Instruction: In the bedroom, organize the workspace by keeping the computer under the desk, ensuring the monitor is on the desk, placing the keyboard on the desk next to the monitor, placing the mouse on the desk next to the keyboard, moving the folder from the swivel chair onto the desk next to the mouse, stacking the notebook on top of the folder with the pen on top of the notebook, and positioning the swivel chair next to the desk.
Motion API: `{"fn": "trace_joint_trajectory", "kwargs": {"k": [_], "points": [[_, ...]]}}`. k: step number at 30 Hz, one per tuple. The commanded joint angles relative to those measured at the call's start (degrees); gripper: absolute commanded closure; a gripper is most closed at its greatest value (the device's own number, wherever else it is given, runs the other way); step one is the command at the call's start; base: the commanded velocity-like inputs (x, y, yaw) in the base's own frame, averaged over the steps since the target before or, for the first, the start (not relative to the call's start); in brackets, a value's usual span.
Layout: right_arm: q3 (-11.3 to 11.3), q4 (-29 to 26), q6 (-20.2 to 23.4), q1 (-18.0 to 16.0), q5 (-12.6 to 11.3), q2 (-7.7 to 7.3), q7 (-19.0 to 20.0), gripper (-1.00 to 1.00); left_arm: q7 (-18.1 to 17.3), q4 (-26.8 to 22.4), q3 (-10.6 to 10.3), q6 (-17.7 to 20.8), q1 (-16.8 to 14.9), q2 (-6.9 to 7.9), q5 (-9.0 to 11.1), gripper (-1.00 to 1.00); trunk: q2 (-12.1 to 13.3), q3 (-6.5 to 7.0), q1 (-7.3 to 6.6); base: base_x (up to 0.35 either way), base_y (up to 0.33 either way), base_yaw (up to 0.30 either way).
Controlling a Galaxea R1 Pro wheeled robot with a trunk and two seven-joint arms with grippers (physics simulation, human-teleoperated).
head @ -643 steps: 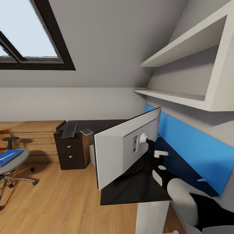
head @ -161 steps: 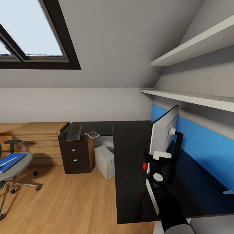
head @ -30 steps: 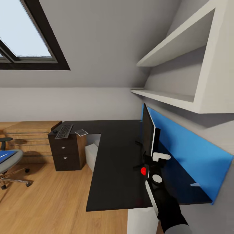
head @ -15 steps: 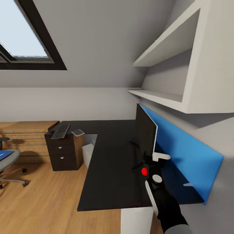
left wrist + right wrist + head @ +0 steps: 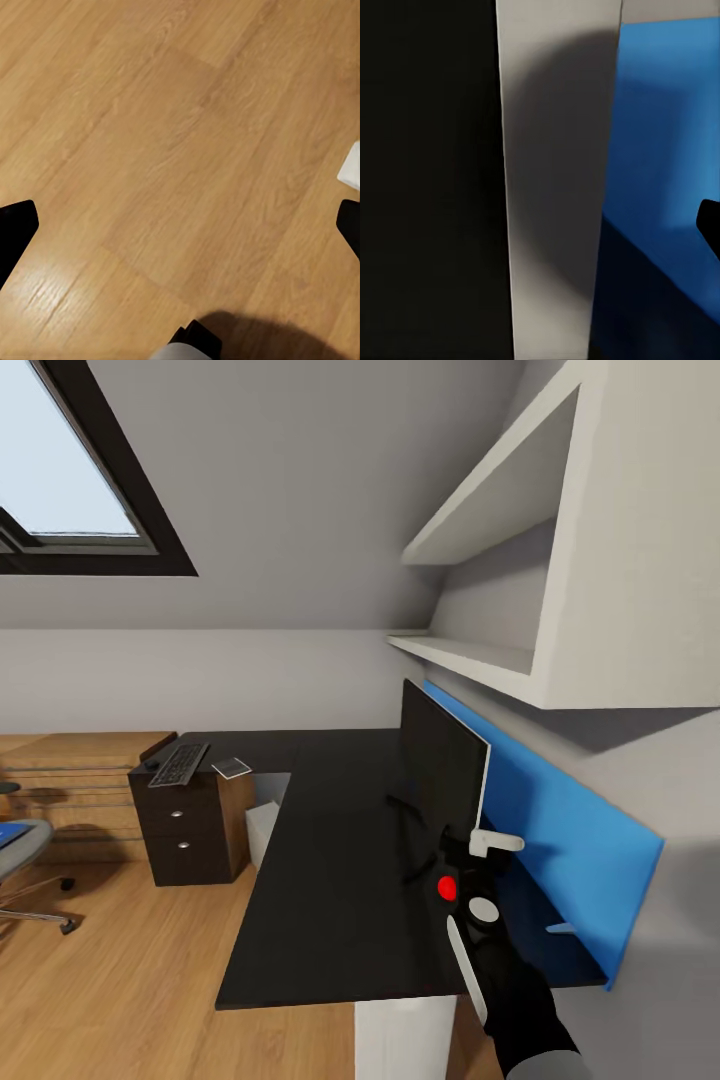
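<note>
Head view, lower right: right arm reaches fwd, right gripper (image 5: 478,847) at the near edge of the monitor (image 5: 440,765); can't tell if clamped or loose, fingers hidden. Right wrist view: monitor's pale back edge (image 5: 559,180) up close, blue panel (image 5: 667,127) beside it. Monitor stands upright on the desk (image 5: 330,880), frame center, just in front of the blue back panel (image 5: 560,820). Left wrist view: left gripper's dark fingertips (image 5: 16,232) spread wide over wood floor (image 5: 172,150), holding nothing. Mid left: computer (image 5: 262,830) under desk beside drawer unit (image 5: 180,830). Further back on desk's far wing: keyboard (image 5: 179,764), mouse (image 5: 152,764), notebook (image 5: 231,767). Far left edge: swivel chair (image 5: 25,860) w/ folder (image 5: 10,834) on seat, well apart from desk.
</note>
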Motion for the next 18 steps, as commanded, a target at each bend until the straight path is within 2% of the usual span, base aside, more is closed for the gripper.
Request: {"fn": "trace_joint_trajectory", "kwargs": {"k": [1,12,18], "points": [[0.1,0.1,0.4,0.0,0.5,0.00,-0.4,-1.00,0.5,-0.2,-0.5,-0.1,0.0,0.08,0.3,-1.00,0.0,-0.06,0.01,0.000,-0.005,0.000],[1.2,1.0,0.4,0.0,0.5,0.00,-0.4,-1.00,0.4,-0.2,-0.5,-0.1,0.0,0.11,0.4,-1.00,0.0,-0.06,0.01,-0.003,-0.001,0.000],[1.2,1.0,0.4,0.0,0.5,0.00,-0.4,-1.00,0.5,-0.2,-0.5,-0.1,0.0,0.16,0.4,-1.00,0.0,-0.06,0.01,-0.224,0.000,0.000]]}}
